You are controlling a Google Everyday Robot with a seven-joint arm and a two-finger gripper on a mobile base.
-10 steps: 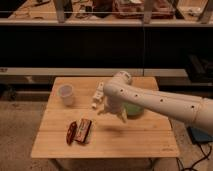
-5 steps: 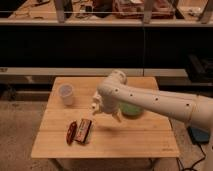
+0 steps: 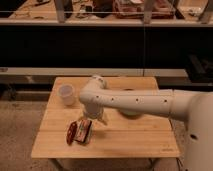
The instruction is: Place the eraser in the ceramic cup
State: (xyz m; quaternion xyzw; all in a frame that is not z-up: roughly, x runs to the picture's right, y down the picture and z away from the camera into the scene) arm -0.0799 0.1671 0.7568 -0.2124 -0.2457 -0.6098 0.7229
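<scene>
The eraser (image 3: 83, 131) is a small reddish-brown block lying on the wooden table (image 3: 125, 142) near its front left. A dark red oval thing (image 3: 71, 133) lies right beside it on the left. The ceramic cup (image 3: 66, 94) is a pale white round cup standing upright at the table's back left, apart from the eraser. My gripper (image 3: 94, 120) hangs from the white arm (image 3: 145, 102), pointing down just above and to the right of the eraser.
A green bowl (image 3: 131, 115) stands on the table mid-right, mostly hidden behind the arm. Dark shelving and a bench with clutter stand behind the table. The table's front edge runs just below the eraser.
The arm has swung left across the table. The gripper has moved from near the table's middle back to just above the eraser. The arm now covers most of the green bowl.
</scene>
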